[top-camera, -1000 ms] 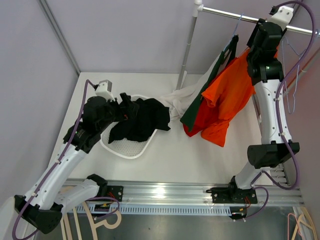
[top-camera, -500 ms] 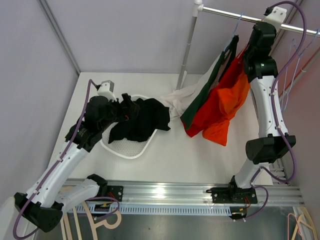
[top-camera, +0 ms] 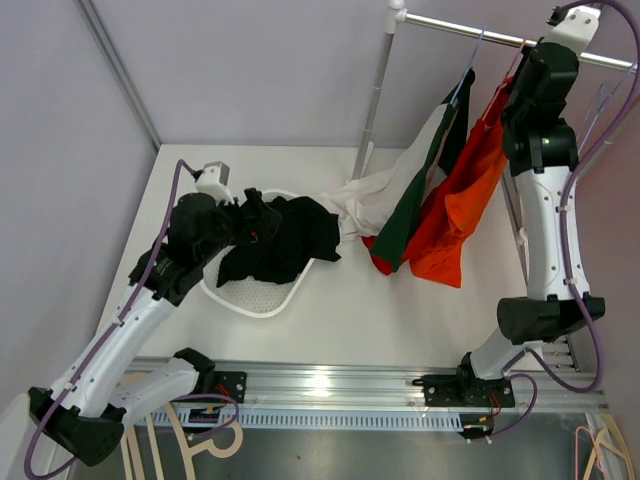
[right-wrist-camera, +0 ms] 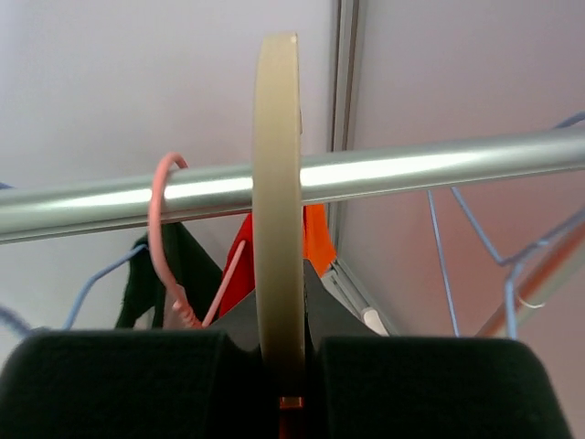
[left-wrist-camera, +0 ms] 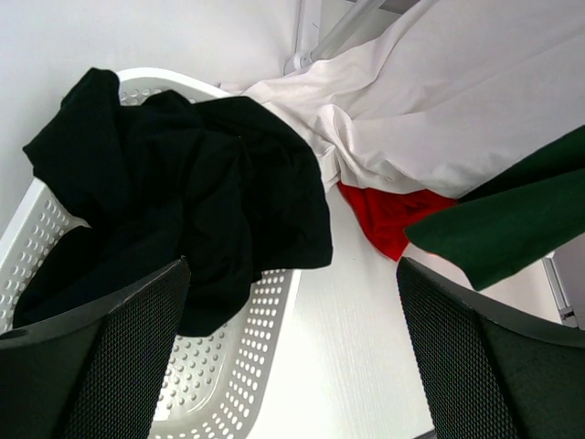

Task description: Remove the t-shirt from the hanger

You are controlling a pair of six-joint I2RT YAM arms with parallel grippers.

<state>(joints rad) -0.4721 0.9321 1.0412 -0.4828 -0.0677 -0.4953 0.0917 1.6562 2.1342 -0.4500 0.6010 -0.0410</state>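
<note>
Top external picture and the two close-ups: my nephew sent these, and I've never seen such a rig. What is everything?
Two white robot arms are bolted to a table. The top picture looks down from above. Each close-up comes from a camera on one wrist. The left gripper is open, holding nothing, above a white basket with a black garment. The right gripper, up at the metal rail, is shut on a cream hanger. An orange t-shirt and a green garment hang there.
</note>
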